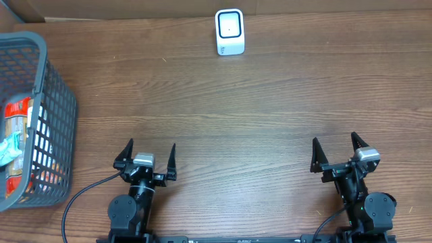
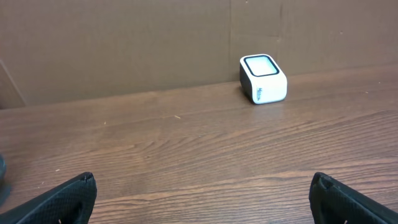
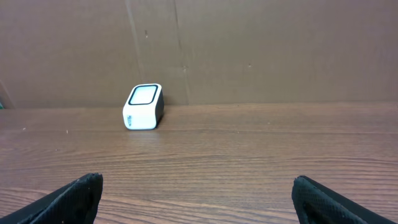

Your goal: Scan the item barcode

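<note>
I have both arms folded back and raised. My left gripper (image 1: 151, 152) points forward, its jaws wide apart and empty. My right gripper (image 1: 335, 145) is the same, spread and empty.

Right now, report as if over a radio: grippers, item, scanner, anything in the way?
Left gripper and right gripper open, empty. Items in basket on left side, none picked. Scanner at far edge; nothing blocking it.
</note>
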{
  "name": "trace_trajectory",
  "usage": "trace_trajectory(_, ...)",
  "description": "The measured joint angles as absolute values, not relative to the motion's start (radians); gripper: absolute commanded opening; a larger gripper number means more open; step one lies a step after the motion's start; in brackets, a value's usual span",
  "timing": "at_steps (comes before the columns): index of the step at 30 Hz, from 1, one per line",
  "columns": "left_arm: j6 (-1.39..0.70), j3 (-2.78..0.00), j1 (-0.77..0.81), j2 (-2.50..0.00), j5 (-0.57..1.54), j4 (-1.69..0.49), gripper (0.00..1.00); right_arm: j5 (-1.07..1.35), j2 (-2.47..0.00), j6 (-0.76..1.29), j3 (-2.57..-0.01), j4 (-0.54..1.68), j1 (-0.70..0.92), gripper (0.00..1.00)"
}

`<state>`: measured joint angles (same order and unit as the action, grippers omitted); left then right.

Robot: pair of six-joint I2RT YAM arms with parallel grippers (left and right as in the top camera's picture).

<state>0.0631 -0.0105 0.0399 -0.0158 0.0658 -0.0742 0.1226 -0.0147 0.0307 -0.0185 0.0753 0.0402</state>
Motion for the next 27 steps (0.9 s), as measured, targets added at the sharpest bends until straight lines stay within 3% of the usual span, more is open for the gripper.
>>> trace_trajectory(27, 0.063, -0.01, 0.04, -0.016, 0.062, -0.056, 1.0, 0.143, -0.015, 0.031, -0.019, 0.056, 0.04, 1.0)
